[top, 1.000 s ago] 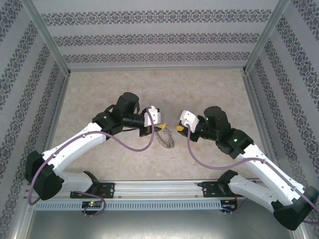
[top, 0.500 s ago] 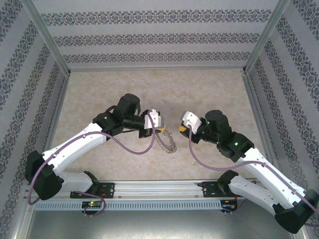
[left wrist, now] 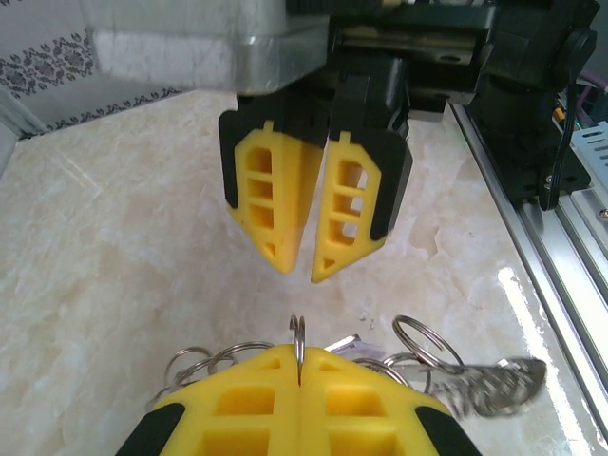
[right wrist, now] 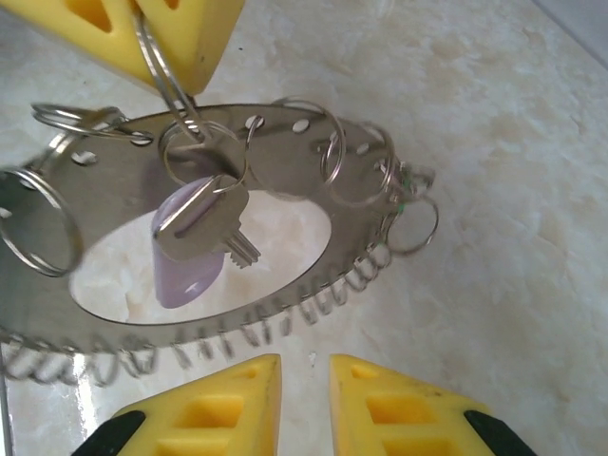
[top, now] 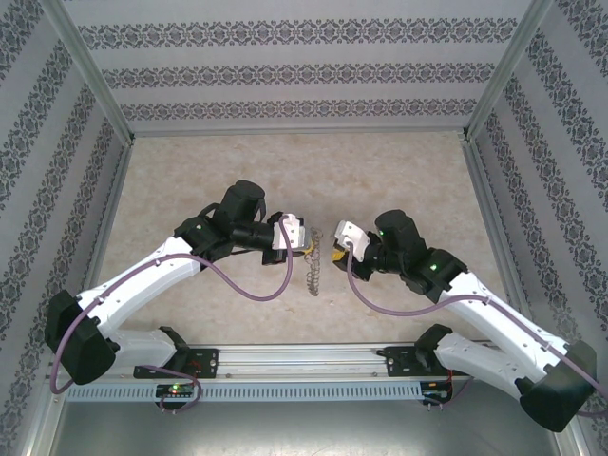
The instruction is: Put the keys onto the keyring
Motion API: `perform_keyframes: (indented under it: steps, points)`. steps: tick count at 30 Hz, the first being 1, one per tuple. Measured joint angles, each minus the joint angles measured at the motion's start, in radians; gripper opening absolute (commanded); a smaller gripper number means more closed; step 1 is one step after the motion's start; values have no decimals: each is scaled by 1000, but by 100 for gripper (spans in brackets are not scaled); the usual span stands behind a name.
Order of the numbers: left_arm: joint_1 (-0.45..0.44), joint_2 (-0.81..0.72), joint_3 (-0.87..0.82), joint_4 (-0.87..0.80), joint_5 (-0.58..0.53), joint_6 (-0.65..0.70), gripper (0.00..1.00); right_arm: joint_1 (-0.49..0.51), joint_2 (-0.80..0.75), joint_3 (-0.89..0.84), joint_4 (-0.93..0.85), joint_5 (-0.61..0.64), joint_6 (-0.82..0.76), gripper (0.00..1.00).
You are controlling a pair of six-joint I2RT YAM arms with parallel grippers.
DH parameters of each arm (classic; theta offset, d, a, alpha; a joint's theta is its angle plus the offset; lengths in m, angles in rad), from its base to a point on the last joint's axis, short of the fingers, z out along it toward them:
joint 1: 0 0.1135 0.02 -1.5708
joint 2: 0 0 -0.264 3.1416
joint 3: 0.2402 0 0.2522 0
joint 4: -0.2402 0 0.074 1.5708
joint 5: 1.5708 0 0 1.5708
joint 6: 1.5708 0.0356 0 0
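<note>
Keyring [right wrist: 285, 157] is hanging where, exactly?
— It is dangling just under the left gripper [left wrist: 299, 366], which is clamping one split ring [left wrist: 297, 334] tight, likely so the rest is facing the other arm.
— And the right gripper [right wrist: 304, 372]?
— Its fingers are standing slightly apart, gripping nothing, right in front of the disc. A silver key [right wrist: 199, 223] and a lilac fob [right wrist: 185, 277] are hanging there, straight ahead of it.
</note>
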Motion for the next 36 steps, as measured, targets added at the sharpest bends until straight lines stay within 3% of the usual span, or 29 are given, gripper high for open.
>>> perform_keyframes:
  steps: [16,36]
  points:
    - [0,-1,0,-38,5,21,0,70,91,48,48,-77,39,28]
    - [-5,-5,-17,-11,13,-5,0,127,96,5,105,-21,77,37]
